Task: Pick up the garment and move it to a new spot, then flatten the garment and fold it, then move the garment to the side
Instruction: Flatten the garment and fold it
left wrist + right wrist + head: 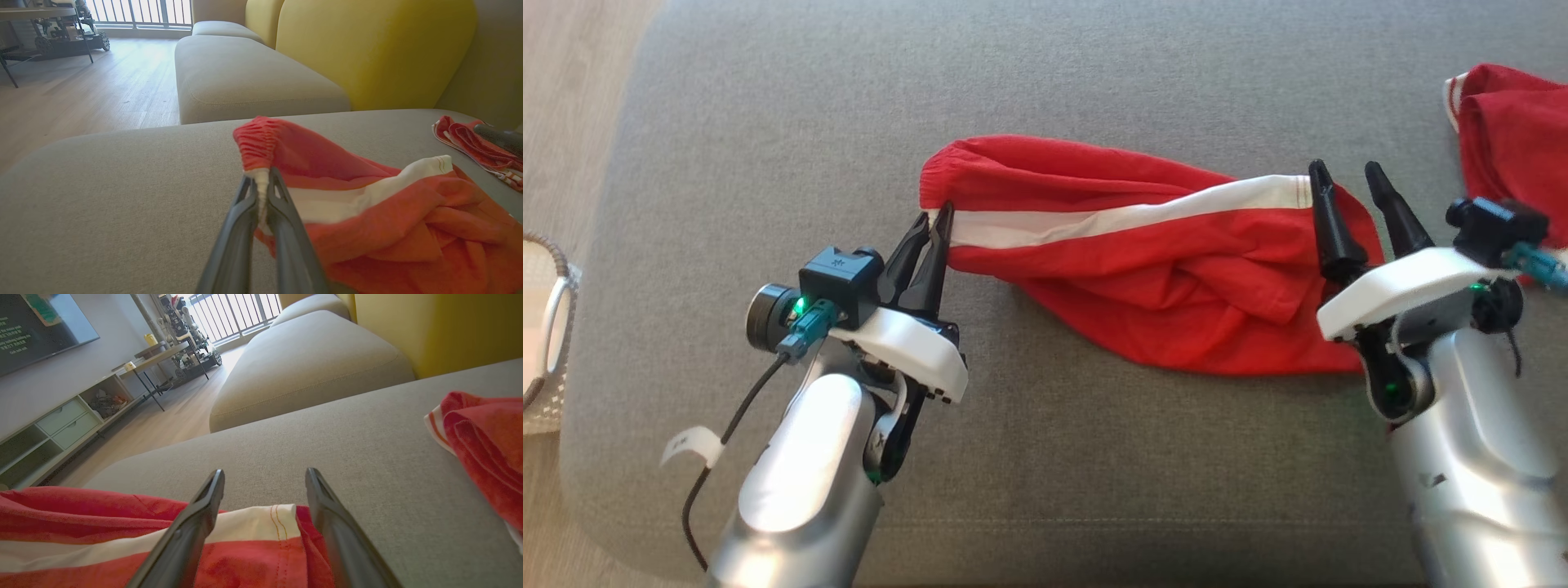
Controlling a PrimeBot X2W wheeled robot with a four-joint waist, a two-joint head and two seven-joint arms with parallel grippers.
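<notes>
Jaws of our left gripper [937, 216] pinch the waistband [934, 181] of the red shorts [1143, 278]; our right gripper [1345, 169] gapes over the hem [1300, 191] — we'd close there, then lift both evenly.

A red fabric garment [1160, 269] with a white side stripe and a gathered elastic waistband at its left end lies rumpled, stretched lengthwise across the grey upholstered cushion [1094, 82].

The grey cushion [768, 122] before me carries the red garment [1176, 278] at its middle and a second red cloth [1511, 147] at two o'clock.
</notes>
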